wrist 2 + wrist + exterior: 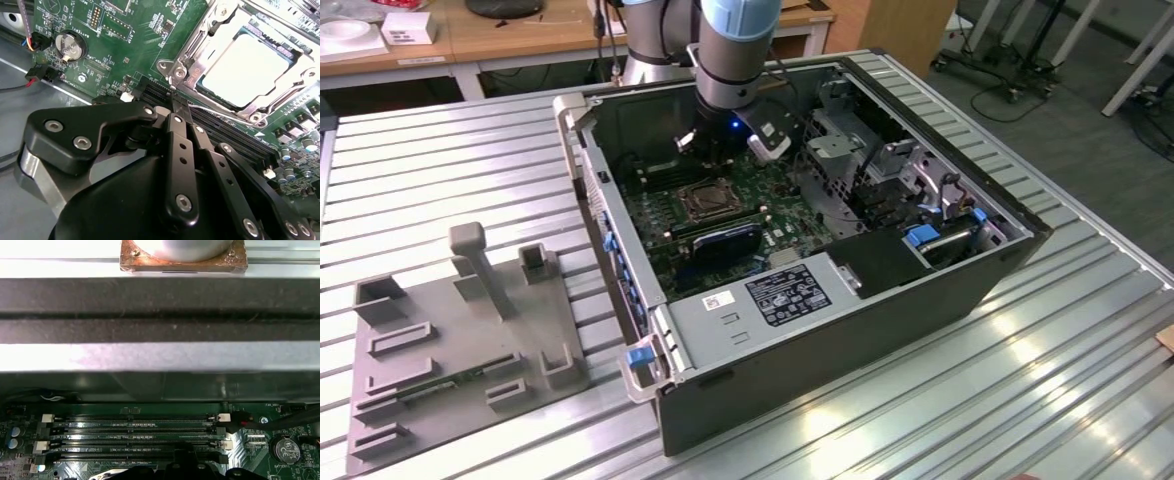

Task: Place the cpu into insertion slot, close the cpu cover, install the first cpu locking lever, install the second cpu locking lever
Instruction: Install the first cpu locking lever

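Note:
The pale square cpu [245,65] lies in the insertion slot [708,201] on the green motherboard. The silvery cpu cover [196,44] lies flat over it, framing its edges. A thin metal locking lever [220,114] runs along the socket's side that faces the gripper. My gripper [178,105] hangs low inside the open computer case [1014,250], fingers pressed together with nothing visible between them. Its tips hover over the long black memory slots [225,135], just beside the socket's corner. In the exterior view the gripper [716,158] stands just behind the socket.
Long memory slots [130,432] lie between the gripper and the case wall [160,305]. A coin battery [68,47] and red-black wires [30,40] lie off to one side. Drive bays with blue clips [927,235] fill the case's right. A grey fixture plate [454,340] rests on the ribbed metal table.

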{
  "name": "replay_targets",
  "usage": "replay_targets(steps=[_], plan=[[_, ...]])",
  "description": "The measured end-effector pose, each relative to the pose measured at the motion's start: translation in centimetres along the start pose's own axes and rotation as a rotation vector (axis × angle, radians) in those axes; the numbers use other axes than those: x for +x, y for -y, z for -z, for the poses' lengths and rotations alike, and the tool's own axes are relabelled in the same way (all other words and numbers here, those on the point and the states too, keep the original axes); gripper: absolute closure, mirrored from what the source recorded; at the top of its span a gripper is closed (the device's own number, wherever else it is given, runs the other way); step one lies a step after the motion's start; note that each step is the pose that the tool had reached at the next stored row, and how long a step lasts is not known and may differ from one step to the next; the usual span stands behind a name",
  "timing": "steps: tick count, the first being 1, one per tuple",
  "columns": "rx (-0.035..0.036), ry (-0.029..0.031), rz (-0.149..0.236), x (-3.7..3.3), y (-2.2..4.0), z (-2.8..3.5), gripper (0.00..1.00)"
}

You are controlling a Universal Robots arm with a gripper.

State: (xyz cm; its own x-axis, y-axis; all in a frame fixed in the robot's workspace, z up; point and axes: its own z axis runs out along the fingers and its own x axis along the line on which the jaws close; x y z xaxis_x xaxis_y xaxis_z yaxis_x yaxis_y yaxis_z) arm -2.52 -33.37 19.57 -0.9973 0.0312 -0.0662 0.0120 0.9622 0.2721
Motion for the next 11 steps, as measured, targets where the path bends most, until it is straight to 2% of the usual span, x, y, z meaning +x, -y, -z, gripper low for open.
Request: replay_targets(steps=[5,11], plan=[[0.0011,0.0001,0.000,0.00,0.00,0.00,0.89],[0.0075,0.0002,0.001,-0.01,-0.05,0.16,0.89]])
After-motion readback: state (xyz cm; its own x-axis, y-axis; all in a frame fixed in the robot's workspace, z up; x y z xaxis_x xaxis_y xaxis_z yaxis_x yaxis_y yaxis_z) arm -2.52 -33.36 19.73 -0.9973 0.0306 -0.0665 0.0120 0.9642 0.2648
